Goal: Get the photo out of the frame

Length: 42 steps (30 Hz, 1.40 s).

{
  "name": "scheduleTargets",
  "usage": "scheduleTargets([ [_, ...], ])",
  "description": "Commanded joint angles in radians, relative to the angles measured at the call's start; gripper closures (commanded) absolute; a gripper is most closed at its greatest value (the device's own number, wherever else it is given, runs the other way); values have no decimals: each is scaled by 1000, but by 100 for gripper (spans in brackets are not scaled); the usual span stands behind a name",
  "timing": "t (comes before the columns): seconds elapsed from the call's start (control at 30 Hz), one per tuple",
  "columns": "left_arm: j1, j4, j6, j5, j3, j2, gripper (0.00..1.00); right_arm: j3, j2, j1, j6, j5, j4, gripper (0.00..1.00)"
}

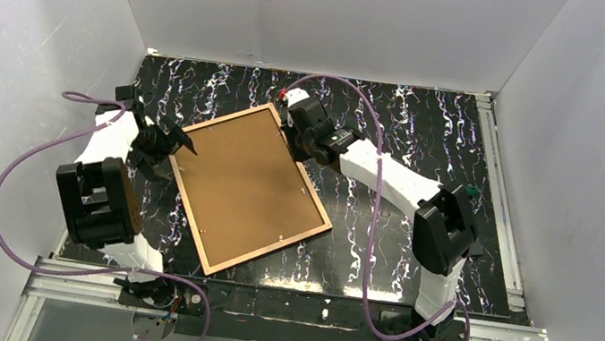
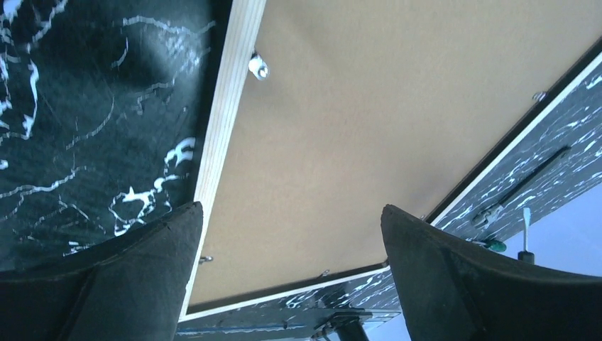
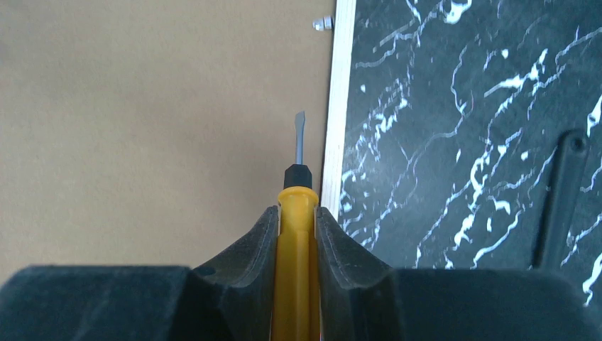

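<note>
Two tools at the photo's (image 1: 251, 185) brown fibreboard — left tool (image 2: 289, 211) apart, right tool (image 3: 296, 213) clamping yellow screwdriver (image 3: 297, 245).

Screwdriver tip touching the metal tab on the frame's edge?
Apart. Right wrist view: screwdriver tip lies over brown backing, clear gap to the metal tab ahead.

Yellow-handled flathead screwdriver (image 3: 296, 234); black white-veined tabletop (image 1: 419, 120); white enclosure walls (image 1: 331, 12).
</note>
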Motion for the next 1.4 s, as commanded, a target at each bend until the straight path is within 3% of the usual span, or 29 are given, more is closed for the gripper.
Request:
scheduleTargets([
  [0.0, 14, -114, 45, 14, 65, 88, 4, 133, 73, -6, -53, 12, 14, 99],
  [0.1, 15, -155, 77, -6, 112, 147, 6, 209, 137, -17, -81, 9, 1, 99],
  [0.8, 0, -110, 5, 37, 49, 247, 19, 587, 464, -72, -279, -98, -99, 99],
  [0.97, -13, -105, -3, 42, 43, 254, 20, 670, 543, -70, -337, -47, -176, 99],
  [1.1, -18, -107, -7, 32, 37, 248, 20, 708, 593, -61, -411, 49, -243, 99],
  [1.37, -18, -122, -14, 17, 43, 241, 20, 630, 537, -51, -442, 1, -338, 99],
])
